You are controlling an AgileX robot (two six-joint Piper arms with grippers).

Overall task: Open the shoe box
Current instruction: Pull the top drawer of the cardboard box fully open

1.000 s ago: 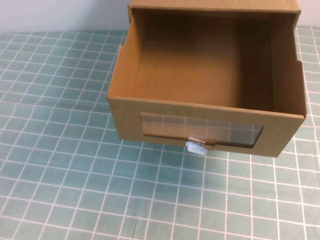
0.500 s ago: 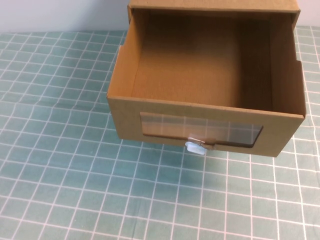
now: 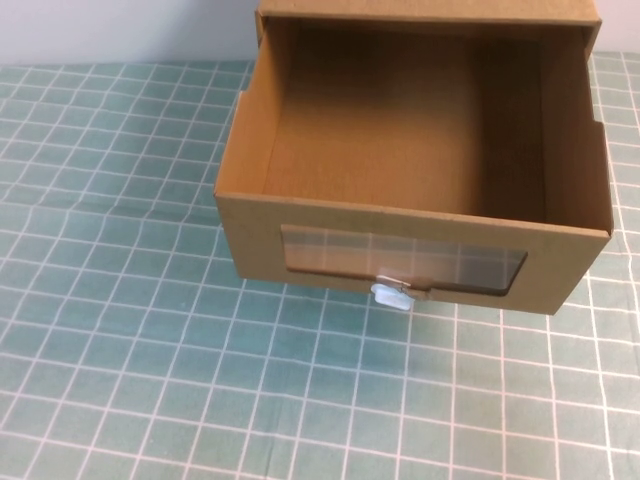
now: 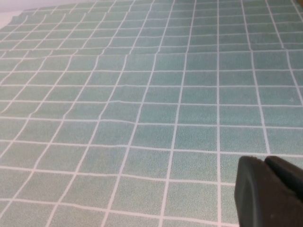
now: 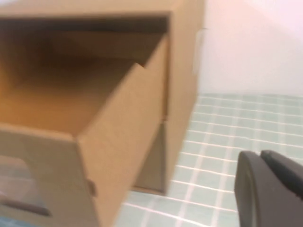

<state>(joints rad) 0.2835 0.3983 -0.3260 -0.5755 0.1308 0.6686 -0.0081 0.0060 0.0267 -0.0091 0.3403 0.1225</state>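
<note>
The brown cardboard shoe box (image 3: 300,255) stands at the back of the table with its drawer pulled out toward me, its inside bare. The drawer front has a clear window (image 3: 400,258) and a small white pull tab (image 3: 390,293). In the right wrist view the box (image 5: 118,146) shows from its side, drawer slid out of the outer sleeve (image 5: 182,71). My right gripper (image 5: 261,158) hangs shut and holds nothing, beside the box. My left gripper (image 4: 265,163) is shut too, over bare cloth. Neither arm shows in the high view.
A green cloth with a white grid (image 3: 150,380) covers the table. A pale wall (image 3: 120,30) runs behind it. The cloth (image 4: 142,94) fills the left wrist view.
</note>
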